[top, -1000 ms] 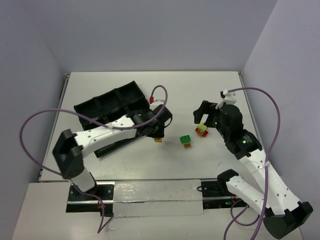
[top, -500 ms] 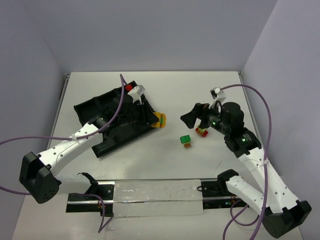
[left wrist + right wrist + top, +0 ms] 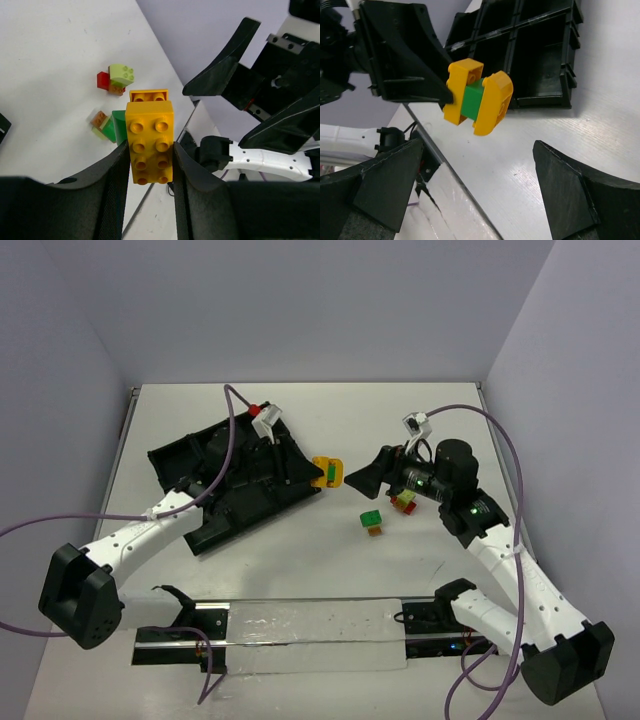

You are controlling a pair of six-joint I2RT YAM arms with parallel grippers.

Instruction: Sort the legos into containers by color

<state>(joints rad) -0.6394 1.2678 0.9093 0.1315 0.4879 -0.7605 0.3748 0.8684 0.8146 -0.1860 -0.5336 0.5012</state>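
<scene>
While left tool is clamping small yellow-and-green plastic brick stack in air just beside black plastic tray, right tool is hanging wide apart, stack sticking out straight toward it.

The left gripper reaches past the right edge of the black tray, clamped on a yellow-orange lego cluster. The right gripper, jaws spread, faces it closely. A green lego and a red and yellow-green cluster lie apart on the counter
</scene>
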